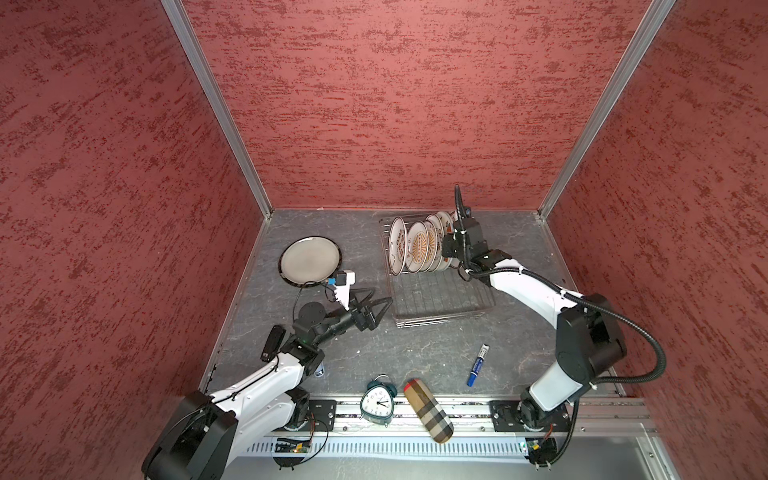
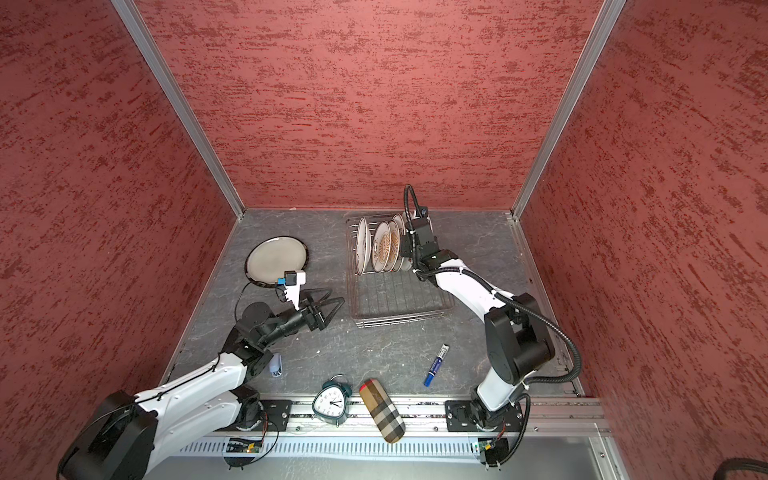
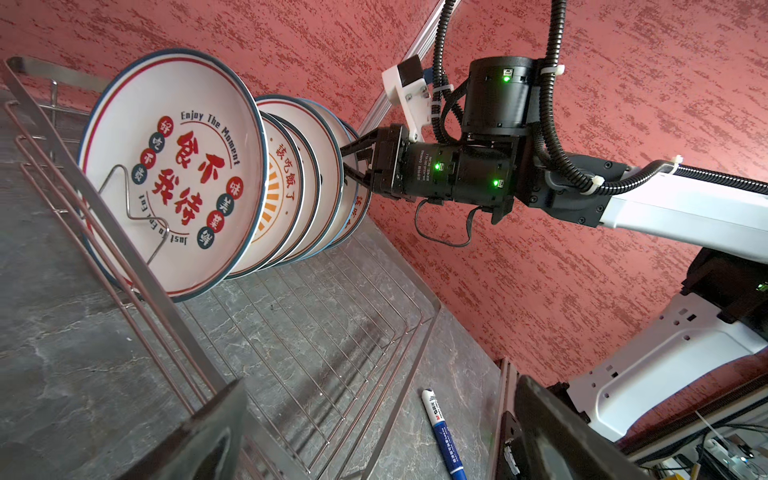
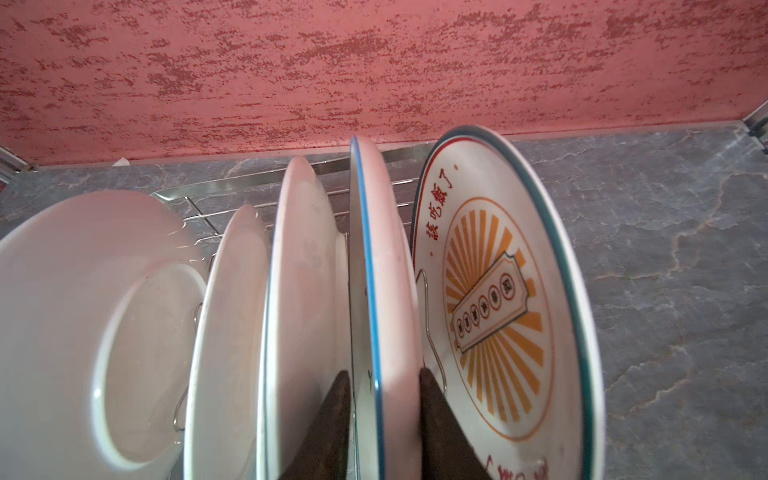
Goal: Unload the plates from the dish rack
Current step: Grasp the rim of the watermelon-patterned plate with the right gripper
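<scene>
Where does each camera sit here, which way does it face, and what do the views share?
Top views: high over the front, looking down on table, left hand and dish rack.
Left wrist: low beside the rack, facing the plates and right hand; own fingers blurred in front.
Right wrist: looks along its own fingers flanking the blue-rimmed plate.
Shared: all show the racked plates.

Rear plates (image 1: 445,219) behind right arm (image 1: 519,282)

Your right tool (image 4: 383,374) straddles the upright blue-rimmed plate (image 4: 390,270), dark fingers (image 4: 440,424) closing on both faces, and the sunburst plate (image 4: 498,311) stands just beside it in the dish rack (image 4: 232,185).
</scene>
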Controlling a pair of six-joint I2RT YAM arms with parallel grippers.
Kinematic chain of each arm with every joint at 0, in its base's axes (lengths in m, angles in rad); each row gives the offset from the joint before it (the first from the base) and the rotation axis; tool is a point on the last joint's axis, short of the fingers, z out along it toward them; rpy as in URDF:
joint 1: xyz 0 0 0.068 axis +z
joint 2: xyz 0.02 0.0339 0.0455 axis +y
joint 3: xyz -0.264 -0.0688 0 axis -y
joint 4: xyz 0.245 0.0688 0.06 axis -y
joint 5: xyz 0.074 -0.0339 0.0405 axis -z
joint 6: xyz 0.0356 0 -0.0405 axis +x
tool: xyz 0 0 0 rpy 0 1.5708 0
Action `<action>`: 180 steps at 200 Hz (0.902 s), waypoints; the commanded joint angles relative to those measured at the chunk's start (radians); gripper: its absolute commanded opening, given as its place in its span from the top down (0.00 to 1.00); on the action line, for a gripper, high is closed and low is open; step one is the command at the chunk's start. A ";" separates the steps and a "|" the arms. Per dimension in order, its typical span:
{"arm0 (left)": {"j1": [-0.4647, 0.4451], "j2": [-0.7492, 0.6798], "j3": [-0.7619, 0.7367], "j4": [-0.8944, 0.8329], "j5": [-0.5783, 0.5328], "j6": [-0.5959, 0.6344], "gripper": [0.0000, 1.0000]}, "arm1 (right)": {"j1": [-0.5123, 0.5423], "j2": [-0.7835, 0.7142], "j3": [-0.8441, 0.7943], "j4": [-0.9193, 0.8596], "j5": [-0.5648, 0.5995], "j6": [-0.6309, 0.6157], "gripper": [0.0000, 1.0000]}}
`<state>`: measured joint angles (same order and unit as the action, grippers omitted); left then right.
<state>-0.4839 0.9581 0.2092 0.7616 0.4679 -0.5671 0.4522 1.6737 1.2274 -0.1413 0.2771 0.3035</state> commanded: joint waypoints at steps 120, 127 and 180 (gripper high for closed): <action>-0.005 -0.051 0.007 -0.102 -0.029 0.041 0.01 | 0.008 0.125 0.133 -0.046 0.122 -0.016 0.90; -0.005 -0.051 0.007 -0.102 -0.031 0.043 0.01 | 0.009 0.122 0.131 -0.046 0.127 -0.019 0.91; -0.004 -0.055 0.007 -0.104 -0.035 0.043 0.01 | 0.032 0.069 0.153 -0.036 0.188 -0.063 0.95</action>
<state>-0.4839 0.9161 0.2092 0.6621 0.4427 -0.5426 0.4683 1.7935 1.3235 -0.1947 0.3794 0.2798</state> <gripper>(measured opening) 0.994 0.159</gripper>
